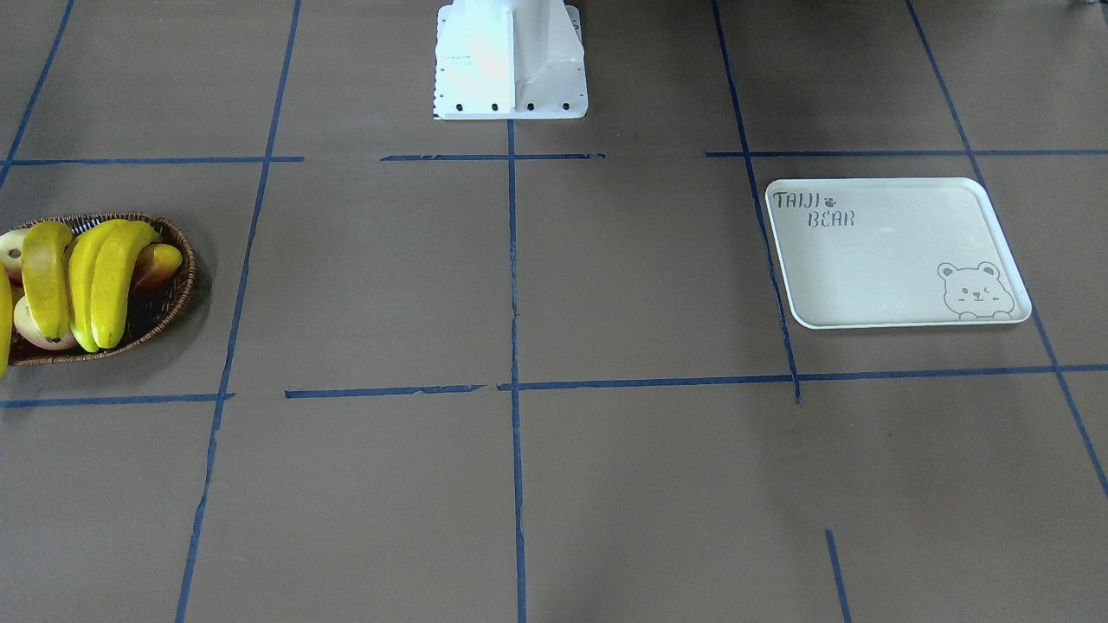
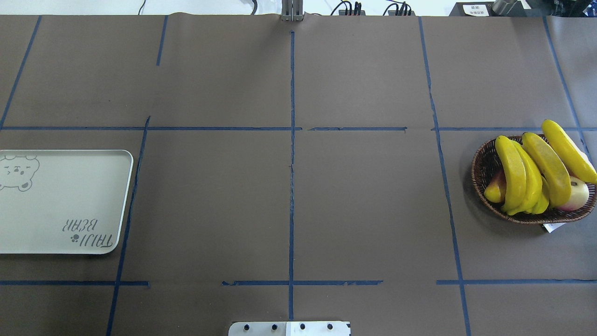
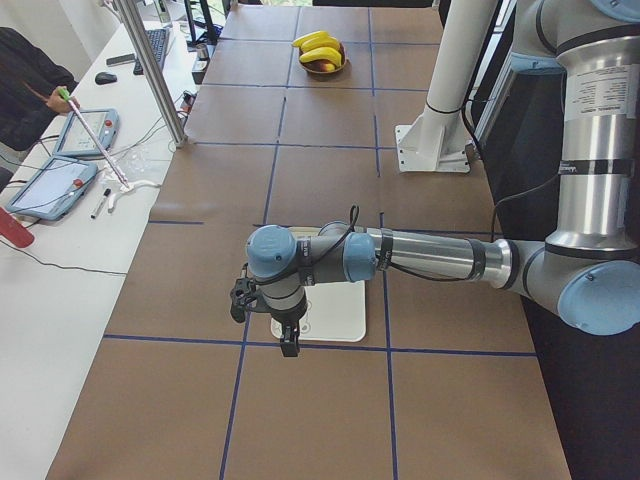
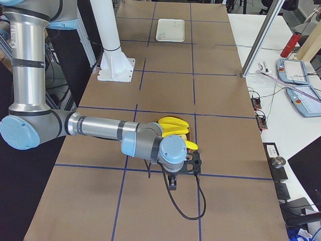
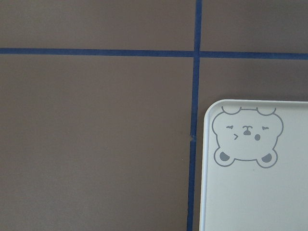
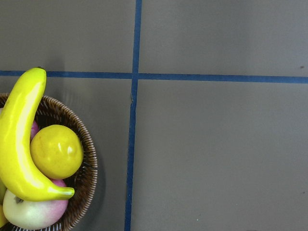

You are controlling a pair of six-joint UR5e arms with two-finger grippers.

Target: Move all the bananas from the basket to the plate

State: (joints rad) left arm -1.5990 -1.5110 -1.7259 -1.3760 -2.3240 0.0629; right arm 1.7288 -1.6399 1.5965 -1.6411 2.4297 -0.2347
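Bananas (image 2: 512, 175): four, all lying in the basket (image 2: 485, 163), heaped side by side over other fruit (image 2: 578, 196). Outermost one poking past the basket's far rim, its tip beyond the wicker. Touched by neither gripper.

Basket: toward the right end of the table (image 2: 289, 210), about midway between the robot's edge and the operators' edge.

Plate (image 2: 60, 200): flat, toward the left end, well apart from the basket. Bear drawing at the corner far from the robot, lettering at the near corner on the side facing the basket.

Left gripper (image 3: 288, 347): seen only from the table's left end. Fingers pointing down, hanging above the plate's outer edge, clear of it. No fruit in it. How wide the fingers stand: cannot tell from this view. From the left wrist camera, only the plate's bear corner and crossing blue tape (image 5: 195, 52) on the table.

Right gripper (image 4: 172, 185): seen only from the table's right end. Fingers pointing down, hanging above the table just beyond the basket's outer rim, toward the right end. No fruit in it, nothing touched. Opening: cannot tell either. From the right wrist camera, the basket's rim, one banana curving over it, a round yellow fruit and a pink-and-cream one beneath.
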